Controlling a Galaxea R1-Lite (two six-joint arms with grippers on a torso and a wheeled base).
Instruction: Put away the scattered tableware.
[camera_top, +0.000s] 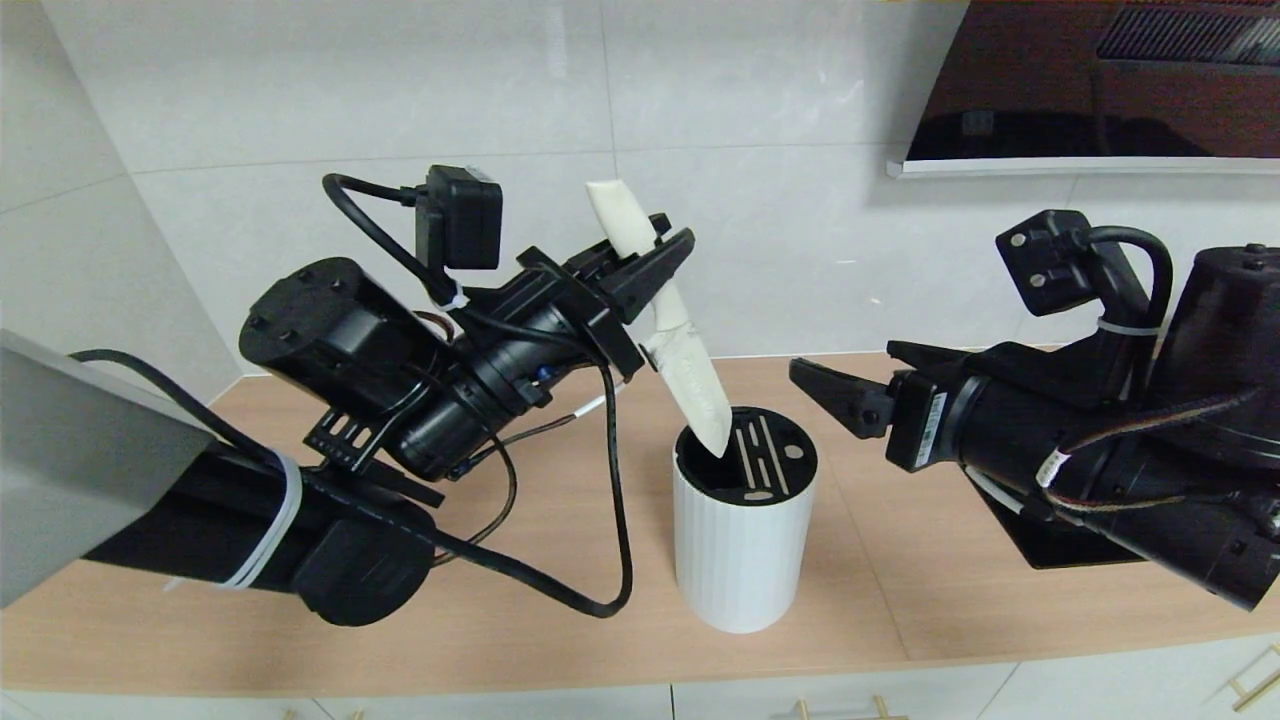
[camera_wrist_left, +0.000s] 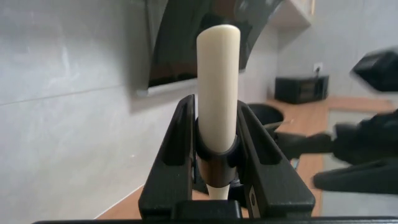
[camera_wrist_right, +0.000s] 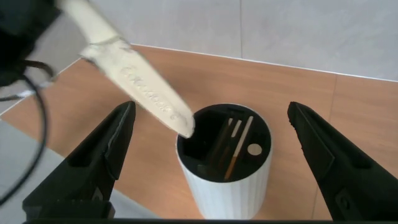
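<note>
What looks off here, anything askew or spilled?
Only the knife: held by the left gripper, it leans steeply, its tip in the large open section of the white holder, not in the narrow slots. The holder stands upright on the counter; nothing is spilled or visibly damaged. The right gripper is open beside it.

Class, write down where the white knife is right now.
Head view, centre: the white knife is gripped by the left tool, slanting down with its tip at the open mouth of the white holder on the wooden counter.
</note>
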